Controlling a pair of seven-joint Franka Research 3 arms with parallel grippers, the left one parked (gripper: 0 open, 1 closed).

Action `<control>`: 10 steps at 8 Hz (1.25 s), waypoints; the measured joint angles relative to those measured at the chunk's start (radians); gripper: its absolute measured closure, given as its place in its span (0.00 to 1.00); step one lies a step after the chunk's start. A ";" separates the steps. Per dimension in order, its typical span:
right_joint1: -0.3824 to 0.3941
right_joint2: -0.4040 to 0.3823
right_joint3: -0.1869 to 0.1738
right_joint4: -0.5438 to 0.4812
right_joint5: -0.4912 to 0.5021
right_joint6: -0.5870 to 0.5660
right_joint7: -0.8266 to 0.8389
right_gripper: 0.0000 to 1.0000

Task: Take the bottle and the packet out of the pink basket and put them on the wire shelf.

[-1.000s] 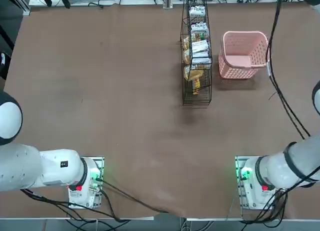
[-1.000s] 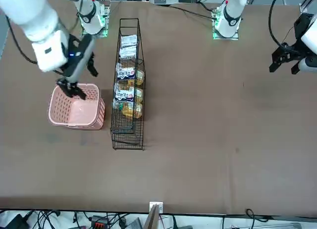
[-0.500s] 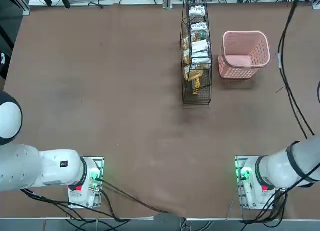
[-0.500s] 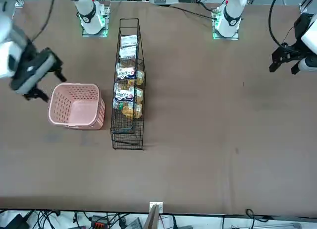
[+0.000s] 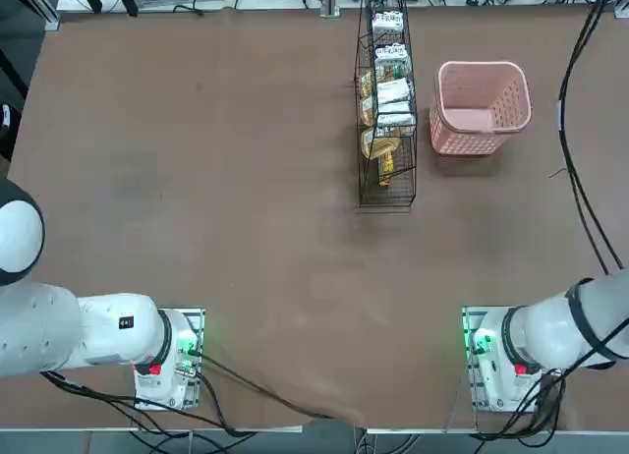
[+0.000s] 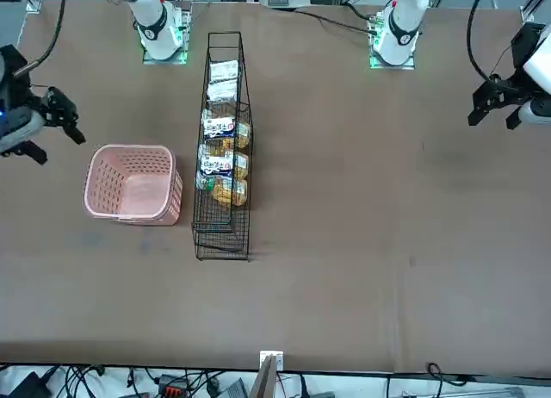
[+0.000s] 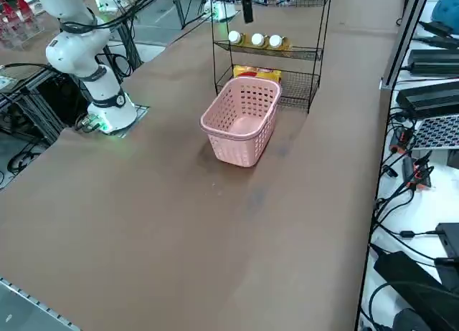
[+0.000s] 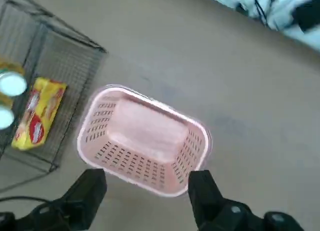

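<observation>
the broad brown bench (image 5: 246, 208) carries a long narrow black wire shelf (image 5: 385, 194) stocked with white and yellow packets near the middle. just to its right stands the pale pink perforated plastic basket (image 5: 480, 108), upright and holding nothing. three white-capped amber bottles (image 7: 254, 40) stand on a shelf tier. the right claw (image 8: 145, 191) hangs above the basket, fingers spread wide, gripping nothing.

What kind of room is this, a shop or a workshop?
Probably a robotics lab staged like a shop: two white robot arms bolted to a brown table, a stocked black wire shelf beside an empty pale pink plastic basket, and cables along the edges. The right gripper is open beside the basket.
</observation>
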State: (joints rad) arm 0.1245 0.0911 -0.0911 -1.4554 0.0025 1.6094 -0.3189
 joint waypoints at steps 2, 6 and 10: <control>-0.013 -0.043 -0.015 -0.052 0.000 -0.018 0.104 0.00; -0.073 -0.110 0.029 -0.131 0.000 -0.024 0.267 0.00; -0.087 -0.113 0.051 -0.141 0.000 -0.006 0.322 0.00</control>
State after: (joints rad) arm 0.0376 -0.0218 -0.0403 -1.5968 0.0021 1.6031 0.0032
